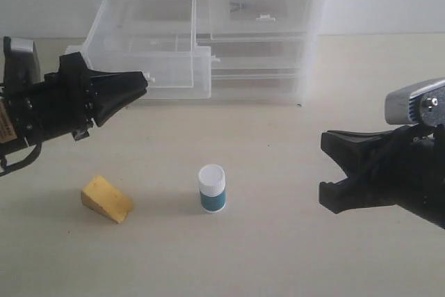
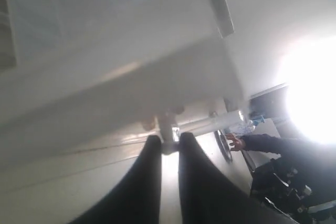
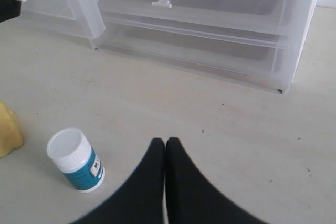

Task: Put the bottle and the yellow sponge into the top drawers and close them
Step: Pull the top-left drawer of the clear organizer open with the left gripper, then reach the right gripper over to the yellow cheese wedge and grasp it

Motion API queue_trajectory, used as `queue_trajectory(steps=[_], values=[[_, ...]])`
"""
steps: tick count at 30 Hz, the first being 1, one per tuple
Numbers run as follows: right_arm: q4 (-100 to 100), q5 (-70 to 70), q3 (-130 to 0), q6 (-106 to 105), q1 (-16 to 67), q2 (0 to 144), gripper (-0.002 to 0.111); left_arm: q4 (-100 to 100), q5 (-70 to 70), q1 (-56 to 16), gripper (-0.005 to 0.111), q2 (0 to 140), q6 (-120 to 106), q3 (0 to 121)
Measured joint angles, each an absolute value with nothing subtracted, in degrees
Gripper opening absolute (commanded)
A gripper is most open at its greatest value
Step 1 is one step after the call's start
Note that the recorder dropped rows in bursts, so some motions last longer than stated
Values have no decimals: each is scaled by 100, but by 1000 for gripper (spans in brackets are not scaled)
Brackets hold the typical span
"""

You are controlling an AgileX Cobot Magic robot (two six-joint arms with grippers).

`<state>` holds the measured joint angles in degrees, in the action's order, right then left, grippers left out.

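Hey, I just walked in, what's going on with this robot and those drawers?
The left gripper is pinching the handle of the open top drawer, which is pulled out. The other top drawer is shut. The bottle and the yellow sponge sit untouched on the table. The right gripper hovers shut, holding nothing.

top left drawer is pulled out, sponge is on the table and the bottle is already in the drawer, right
No, the bottle is not in the drawer; the exterior view shows it standing on the table, right of the sponge. The top left drawer is indeed pulled out.
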<state>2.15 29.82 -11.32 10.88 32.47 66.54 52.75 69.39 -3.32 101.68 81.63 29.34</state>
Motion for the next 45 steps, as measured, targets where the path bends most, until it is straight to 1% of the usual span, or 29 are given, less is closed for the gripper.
queue_trajectory(steps=[2,6,8,9,10,11,12,13,15,16,17,21,23,25,27,29,31,34,36,38,44,45], values=[[215,2982,-1132,1088,3247,6654,0,5275,6948,-332,16,10147,8015,2901],[215,2993,-1132,1088,3247,6654,0,5407,6948,-332,50,10142,7818,2877],[215,2990,-1132,1088,3247,6654,0,5518,6926,-332,61,10142,7773,2868],[215,2990,-1132,1088,3247,6654,0,5608,6913,-332,63,10142,7773,2868],[255,2990,-1132,1088,3247,6654,0,5746,6913,-332,62,10142,7773,2868],[296,2990,-1132,1088,3247,6654,0,5957,6913,-332,57,10133,7773,2868],[405,2977,-1132,1128,3247,6654,0,6231,6913,-332,50,10133,7784,2868],[584,2964,-1132,1253,3247,6654,0,6529,6913,-332,42,10108,7784,2868],[1074,2934,-1141,1634,3247,6654,0,7002,6925,-321,19,10055,7784,2805],[1523,2876,-1176,1979,3247,6654,0,7206,6925,-321,10,10015,7717,2725],[1864,2822,-1233,2248,3247,6654,0,7329,6925,-321,4,9951,7619,2634],[3730,2720,-1722,3971,3394,6834,0,7588,6925,-286,4,9309,6963,2066],[4504,2698,-2126,4644,3698,7115,5,7615,6925,-179,4,8787,6811,1914],[4889,2523,-2615,5017,4217,7576,15,7611,6925,55,4,8093,6756,1871],[5022,2049,-3129,5172,4794,8118,30,7580,6710,329,4,7406,6837,1871],[5048,1402,-3696,5235,5236,8729,48,7557,6116,591,4,6609,7002,1871],[5048,937,-4346,5265,5598,9391,64,7557,5126,787,4,5845,7244,1871],[5079,679,-5260,5274,5923,10136,79,7545,3420,875,4,4935,7611,1816],[5194,649,-5725,5155,6037,10550,83,7461,2524,889,4,4437,7747,1691],[5246,649,-6151,5118,6062,10931,84,7329,2047,903,4,4099,7805,1586],[5277,467,-6902,4804,6062,11908,83,7210,1824,903,4,3686,7832,1487],[5277,423,-6972,4728,6062,12045,81,7210,1823,903,4,3686,7832,1487]])
